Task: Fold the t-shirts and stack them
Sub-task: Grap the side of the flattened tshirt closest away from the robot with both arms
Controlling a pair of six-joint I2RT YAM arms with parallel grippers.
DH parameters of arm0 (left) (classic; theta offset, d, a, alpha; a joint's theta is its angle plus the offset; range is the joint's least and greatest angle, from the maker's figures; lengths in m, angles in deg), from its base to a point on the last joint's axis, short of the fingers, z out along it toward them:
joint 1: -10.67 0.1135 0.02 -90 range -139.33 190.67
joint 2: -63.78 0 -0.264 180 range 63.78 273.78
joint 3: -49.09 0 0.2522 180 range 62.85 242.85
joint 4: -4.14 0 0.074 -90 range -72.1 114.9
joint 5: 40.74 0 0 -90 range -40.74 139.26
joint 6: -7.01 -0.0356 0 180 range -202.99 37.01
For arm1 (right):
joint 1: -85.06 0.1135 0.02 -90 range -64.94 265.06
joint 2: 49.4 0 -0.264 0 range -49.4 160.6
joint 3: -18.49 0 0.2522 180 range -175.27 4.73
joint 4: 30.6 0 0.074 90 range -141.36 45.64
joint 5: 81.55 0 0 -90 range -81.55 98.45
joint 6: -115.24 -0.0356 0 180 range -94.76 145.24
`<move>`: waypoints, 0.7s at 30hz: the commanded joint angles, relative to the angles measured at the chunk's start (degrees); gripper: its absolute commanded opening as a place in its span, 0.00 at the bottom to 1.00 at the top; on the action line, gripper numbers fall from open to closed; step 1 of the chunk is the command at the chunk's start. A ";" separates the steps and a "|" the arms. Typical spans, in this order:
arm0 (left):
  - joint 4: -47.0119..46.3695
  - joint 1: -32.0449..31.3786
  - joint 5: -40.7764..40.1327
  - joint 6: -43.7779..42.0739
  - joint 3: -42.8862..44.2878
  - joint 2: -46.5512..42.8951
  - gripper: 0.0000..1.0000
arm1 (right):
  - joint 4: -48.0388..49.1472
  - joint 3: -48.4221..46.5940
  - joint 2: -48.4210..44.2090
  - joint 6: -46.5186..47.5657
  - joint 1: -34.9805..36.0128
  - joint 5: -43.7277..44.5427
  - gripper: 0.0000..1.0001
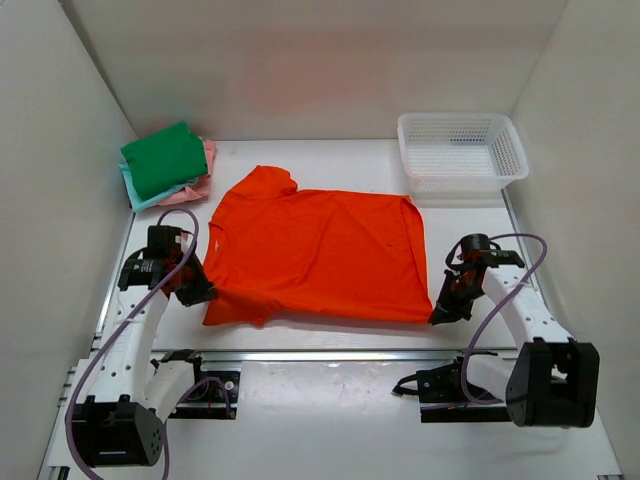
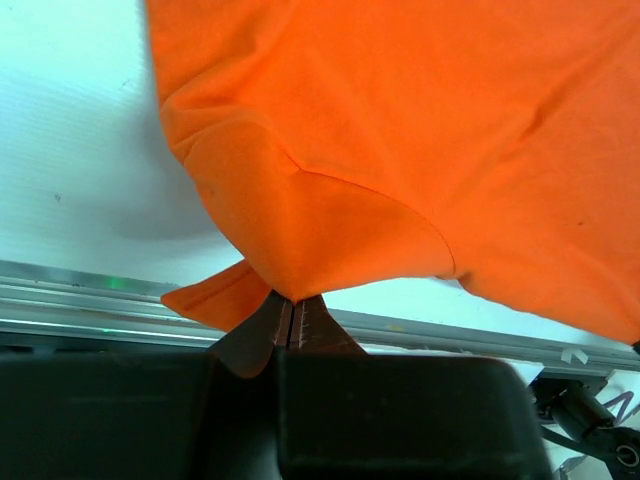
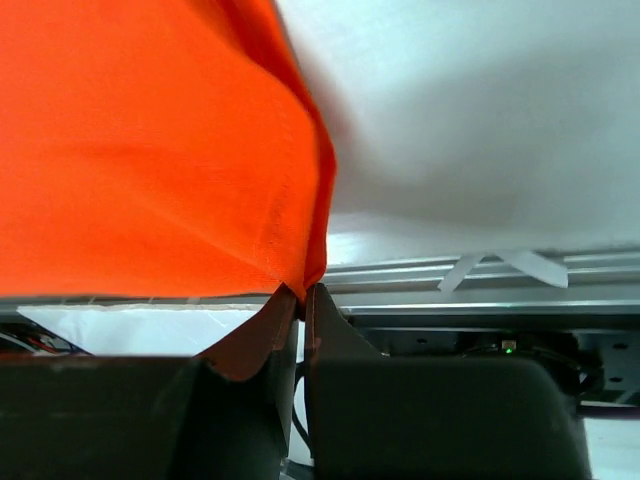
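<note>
A bright orange t-shirt (image 1: 320,255) lies spread across the middle of the table, collar to the left. My left gripper (image 1: 203,295) is shut on its near left corner, seen in the left wrist view (image 2: 291,300) with cloth (image 2: 400,150) pinched at the fingertips. My right gripper (image 1: 438,316) is shut on the near right hem corner, and the right wrist view (image 3: 303,292) shows the orange hem (image 3: 160,150) caught between the fingers. Folded green (image 1: 164,158), pink (image 1: 203,180) and light teal (image 1: 142,198) shirts are stacked at the back left.
A white plastic mesh basket (image 1: 460,150) stands at the back right. White walls enclose the table on three sides. A metal rail (image 1: 330,353) runs along the near edge, in front of the arm bases.
</note>
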 commanded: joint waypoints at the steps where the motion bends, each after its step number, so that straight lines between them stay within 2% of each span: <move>1: -1.79 0.56 -0.93 -0.10 -1.23 1.16 0.00 | 1.69 -3.46 3.65 4.39 0.19 -1.29 0.00; 14: -10.22 2.14 -0.14 2.62 3.86 10.21 0.00 | 5.12 -14.89 16.93 7.21 0.88 -1.82 0.00; 21: -14.36 2.15 0.48 4.20 9.49 19.52 0.00 | 6.09 -19.28 23.17 7.39 0.71 -1.12 0.00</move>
